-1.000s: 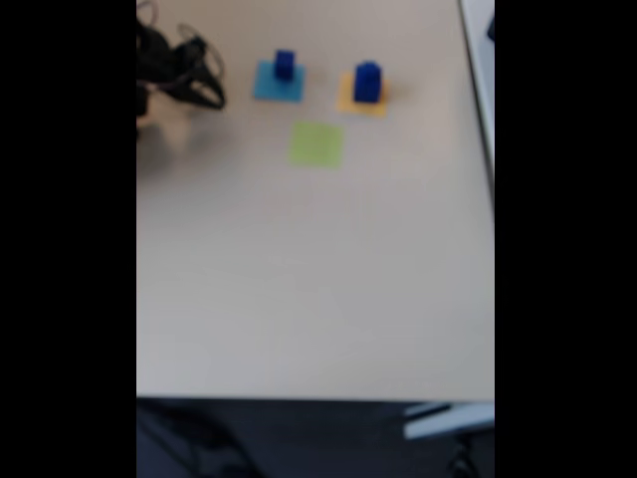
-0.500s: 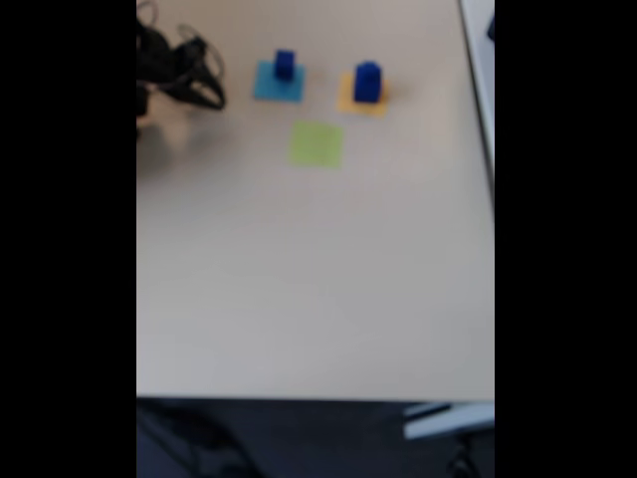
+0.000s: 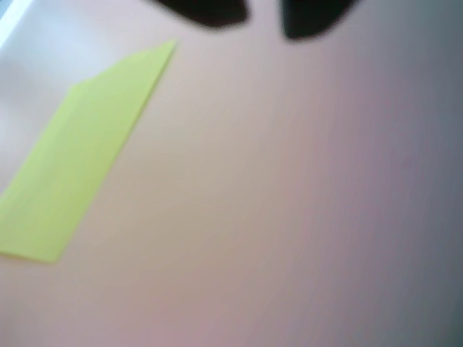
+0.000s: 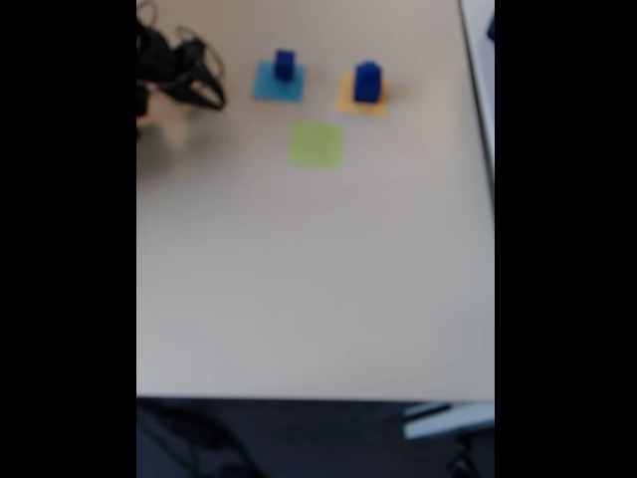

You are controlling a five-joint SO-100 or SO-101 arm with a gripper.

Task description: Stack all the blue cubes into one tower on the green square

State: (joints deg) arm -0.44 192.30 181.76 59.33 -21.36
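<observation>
In the fixed view a small blue cube stands on a flat light-blue square, and a slightly larger blue cube stands on a flat orange-yellow square. The green square lies bare in front of them and also shows at the left of the wrist view. My gripper sits at the table's far left, well left of the cubes. In the wrist view its two dark fingertips poke in from the top edge; the gripper is shut, with nothing held between the fingers.
The light-blue square and the orange-yellow square lie side by side at the back. A wide bare stretch of beige table reaches to the front edge. A pale strip runs along the right side.
</observation>
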